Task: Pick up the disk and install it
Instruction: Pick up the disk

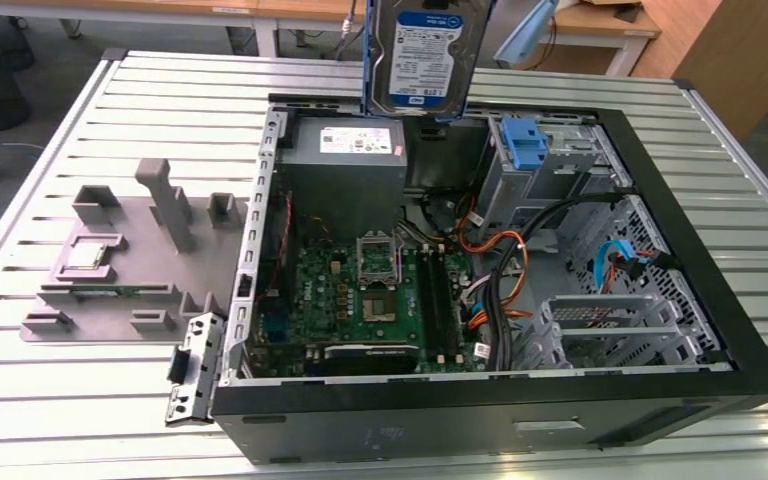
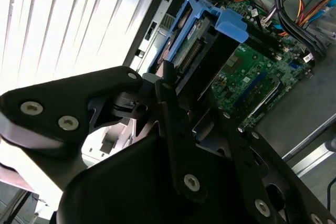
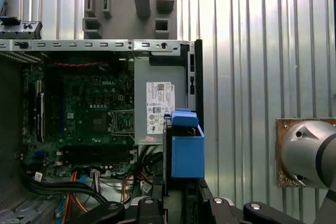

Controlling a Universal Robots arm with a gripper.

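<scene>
The disk [image 1: 424, 55], a silver drive with a white-and-blue label in a blue carrier, hangs upright in the air above the back of the open computer case [image 1: 704, 330], over the grey power supply [image 1: 347, 160]. In both wrist views my gripper [image 3: 181, 205] is shut on it. Its black fingers [image 2: 168, 85] clamp the carrier's edge, and the blue carrier [image 3: 186, 148] sticks out beyond them. In the second wrist view the disk [image 2: 197, 45] shows edge-on, with the motherboard [image 2: 257, 77] below it.
A broad blue latch lies flat on top of the drive bay at the case's back right. Orange and black cables [image 1: 504, 260] cross beside the motherboard [image 1: 357, 290]. A grey fixture [image 1: 131, 250] lies on the slatted table on the exterior view's left.
</scene>
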